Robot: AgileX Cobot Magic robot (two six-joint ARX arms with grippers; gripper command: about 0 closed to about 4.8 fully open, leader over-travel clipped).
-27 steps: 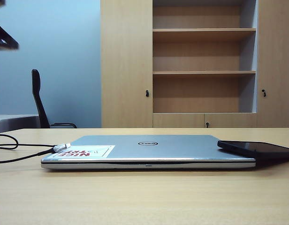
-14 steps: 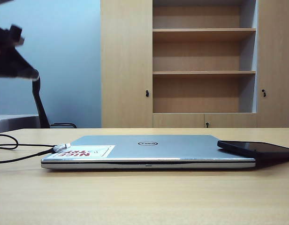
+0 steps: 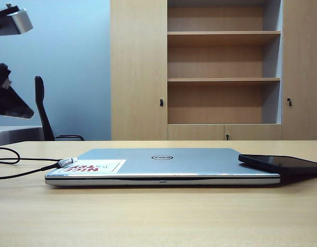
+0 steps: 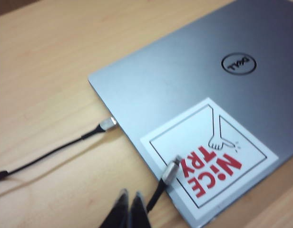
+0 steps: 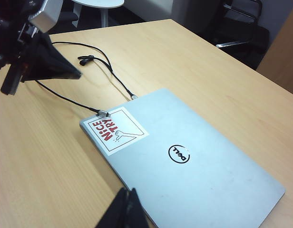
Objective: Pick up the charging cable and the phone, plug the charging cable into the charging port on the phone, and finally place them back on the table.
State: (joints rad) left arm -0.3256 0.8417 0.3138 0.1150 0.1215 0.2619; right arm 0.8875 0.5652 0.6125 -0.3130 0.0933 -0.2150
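The charging cable's silvery plug (image 4: 171, 170) rests on the red-and-white sticker at a corner of the closed silver laptop (image 3: 163, 164); its black cord (image 3: 14, 172) trails off to the left over the table (image 3: 158, 216). The plug also shows from the side (image 3: 67, 161) and from above (image 5: 103, 113). The phone (image 3: 282, 163) lies flat with one end on the laptop's right edge. My left gripper (image 4: 130, 197) is shut and empty, hovering above the table just short of the plug, high at the left edge (image 3: 31, 113). My right gripper (image 5: 127, 192) is shut and empty over the laptop's near edge. The charging port cannot be made out.
A second black cord (image 4: 51, 152) ends in a plug (image 4: 107, 124) at the laptop's side edge. A wooden shelf unit (image 3: 223, 69) and a black chair (image 3: 42, 108) stand behind the table. The chair (image 5: 239, 23) stands beyond the far corner.
The left arm has come down along the left edge of the exterior view, and its wrist camera now shows above it. Laptop, phone and cable have not moved.
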